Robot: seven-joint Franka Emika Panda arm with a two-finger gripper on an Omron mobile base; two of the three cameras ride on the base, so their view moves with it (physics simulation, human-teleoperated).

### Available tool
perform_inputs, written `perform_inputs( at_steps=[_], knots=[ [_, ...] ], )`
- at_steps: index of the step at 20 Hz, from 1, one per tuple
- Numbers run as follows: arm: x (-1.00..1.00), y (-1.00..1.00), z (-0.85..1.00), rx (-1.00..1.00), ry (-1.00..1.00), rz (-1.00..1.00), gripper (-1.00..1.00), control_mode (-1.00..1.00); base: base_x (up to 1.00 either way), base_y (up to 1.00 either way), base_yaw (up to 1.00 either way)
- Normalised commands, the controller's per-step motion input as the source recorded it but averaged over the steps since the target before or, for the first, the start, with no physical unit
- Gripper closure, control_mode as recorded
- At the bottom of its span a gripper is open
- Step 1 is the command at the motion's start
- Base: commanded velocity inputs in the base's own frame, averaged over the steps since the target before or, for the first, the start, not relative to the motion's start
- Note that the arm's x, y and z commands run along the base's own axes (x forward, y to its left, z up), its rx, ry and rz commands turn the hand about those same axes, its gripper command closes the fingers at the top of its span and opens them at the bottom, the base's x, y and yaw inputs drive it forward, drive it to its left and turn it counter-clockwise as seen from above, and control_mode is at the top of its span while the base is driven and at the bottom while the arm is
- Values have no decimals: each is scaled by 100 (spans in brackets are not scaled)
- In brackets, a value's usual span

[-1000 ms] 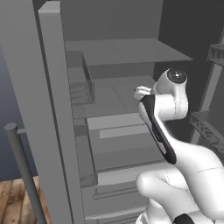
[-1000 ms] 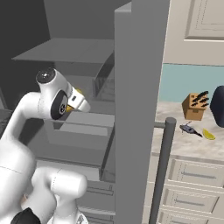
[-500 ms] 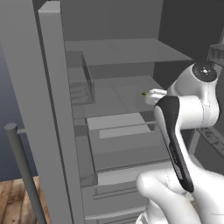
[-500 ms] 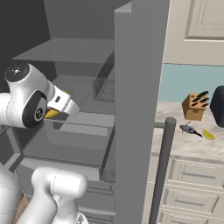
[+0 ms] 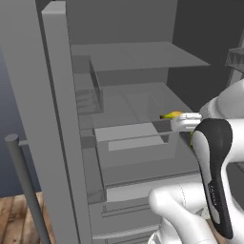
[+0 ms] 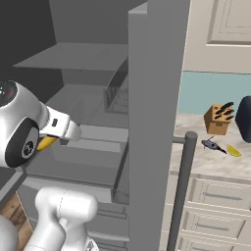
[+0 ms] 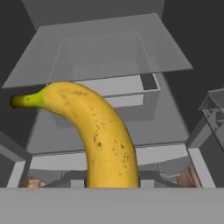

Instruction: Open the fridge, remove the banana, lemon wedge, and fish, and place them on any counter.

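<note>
Banana (image 7: pixel 103 135) fills the hand view, its long axis rising from the gripper then curving left to a green-brown stem tip; the jaws are closed on its lower end; from the left base view its yellow tip (image 5: pixel 171 115) juts past the gripper (image 5: pixel 183 122), held in front of the open fridge (image 5: pixel 133 95) shelves; fish (image 6: pixel 212 145) and lemon wedge (image 6: pixel 234 151) lie on the counter (image 6: pixel 206 164).

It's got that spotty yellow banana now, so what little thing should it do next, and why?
Probably swing the hand away from the open grey fridge toward the beige marbled counter. The curved yellow banana sits in its grip, already out in front of the shelves, while the small dark fish and yellow lemon wedge already lie there.
</note>
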Motion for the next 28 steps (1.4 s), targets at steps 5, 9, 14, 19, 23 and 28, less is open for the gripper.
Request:
perform_inputs(
  at_steps=[5, 9, 14, 19, 23, 28],
  knots=[
    [0, 0, 4, 0, 1, 6, 100, -100, 0, 0, 0],
    [0, 0, 0, 0, 0, 0, 100, -100, 0, 0, 0],
    [0, 0, 0, 0, 0, 0, 100, -100, 0, 0, 0],
    [0, 0, 0, 0, 0, 0, 100, 100, 0, 0, 0],
    [0, 0, 0, 0, 0, 0, 100, 100, -53, 2, 0],
    [0, 0, 0, 0, 0, 0, 100, 100, -97, 1, 0]
  ],
)
